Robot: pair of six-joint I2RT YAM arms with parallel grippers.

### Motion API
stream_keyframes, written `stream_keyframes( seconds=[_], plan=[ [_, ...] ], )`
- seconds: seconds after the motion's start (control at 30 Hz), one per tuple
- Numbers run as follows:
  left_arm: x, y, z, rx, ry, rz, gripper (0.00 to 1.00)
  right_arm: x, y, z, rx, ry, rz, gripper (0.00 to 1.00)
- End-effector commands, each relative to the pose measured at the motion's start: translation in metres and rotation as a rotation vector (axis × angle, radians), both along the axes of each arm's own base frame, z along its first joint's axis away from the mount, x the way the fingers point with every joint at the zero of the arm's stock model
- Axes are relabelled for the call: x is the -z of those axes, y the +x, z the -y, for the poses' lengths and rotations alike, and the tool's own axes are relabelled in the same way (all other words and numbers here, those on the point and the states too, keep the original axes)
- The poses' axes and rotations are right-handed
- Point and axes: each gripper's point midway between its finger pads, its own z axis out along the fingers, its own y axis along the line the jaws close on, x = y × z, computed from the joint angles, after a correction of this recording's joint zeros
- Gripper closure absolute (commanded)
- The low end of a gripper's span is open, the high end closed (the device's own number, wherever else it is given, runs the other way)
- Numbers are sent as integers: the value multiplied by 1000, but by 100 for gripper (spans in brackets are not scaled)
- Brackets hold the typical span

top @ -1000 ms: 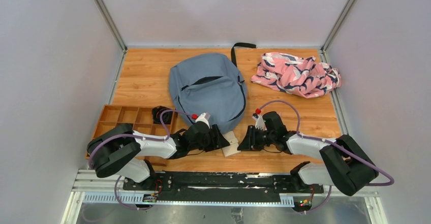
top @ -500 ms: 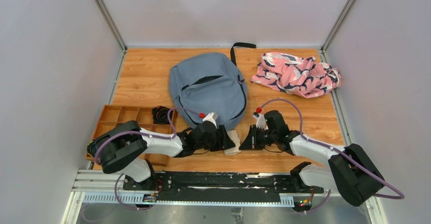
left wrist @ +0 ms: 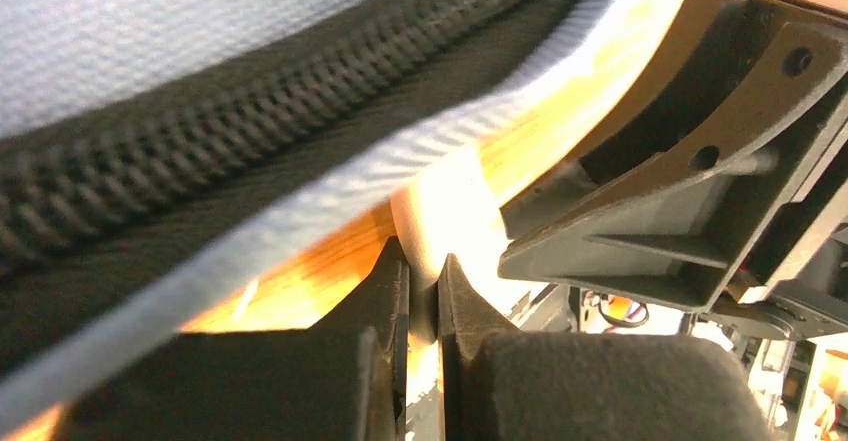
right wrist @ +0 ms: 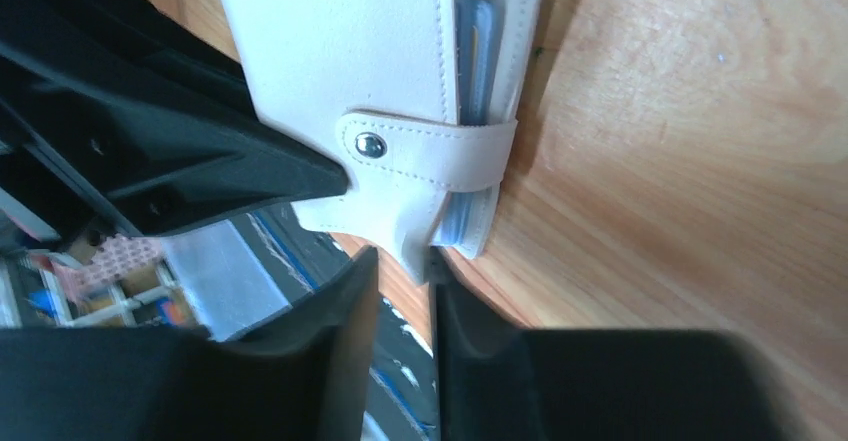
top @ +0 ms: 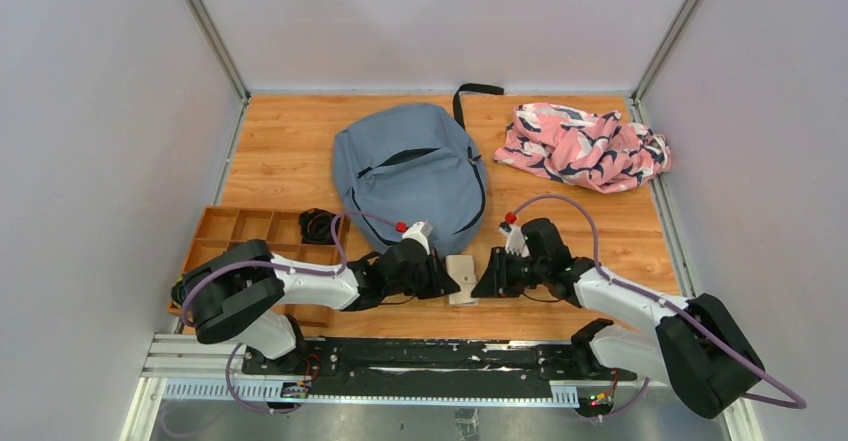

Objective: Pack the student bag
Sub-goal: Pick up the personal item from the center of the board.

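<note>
Student bag (top: 410, 176) lies flat at the centre of the worktop (top: 290, 151). Just near of it, the left end effector (top: 449, 282) pinches one edge of a cream card wallet (top: 461, 278), and the right end effector's fingers are parted at the opposite edge.

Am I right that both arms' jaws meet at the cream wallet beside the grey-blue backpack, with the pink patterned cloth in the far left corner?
Not quite: the pink patterned cloth lies in the far right corner, as the top external view shows; the rest holds.
</note>
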Motion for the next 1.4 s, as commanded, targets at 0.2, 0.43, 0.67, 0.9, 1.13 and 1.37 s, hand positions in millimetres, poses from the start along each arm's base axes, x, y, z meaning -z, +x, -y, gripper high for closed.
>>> stream_keyframes(
  seconds=[0.2,0.43,0.67,0.9,1.13,1.37],
  plan=[
    [-59,-41,27,309,-139,104,100,-72,7,4,-55,232,115,11],
    [-129,-44,19,355,-279,299,100,-100,10,22,0,299,127,9],
    [-166,-40,26,394,-336,373,100,-140,1,16,-59,413,191,9],
    [-163,-14,27,319,-280,361,100,-153,-2,16,-60,445,221,33],
    [-165,-5,40,348,-262,374,100,-163,1,16,-14,484,250,79],
    [-154,28,35,301,-122,356,39,-163,26,20,93,418,279,100]
  ],
)
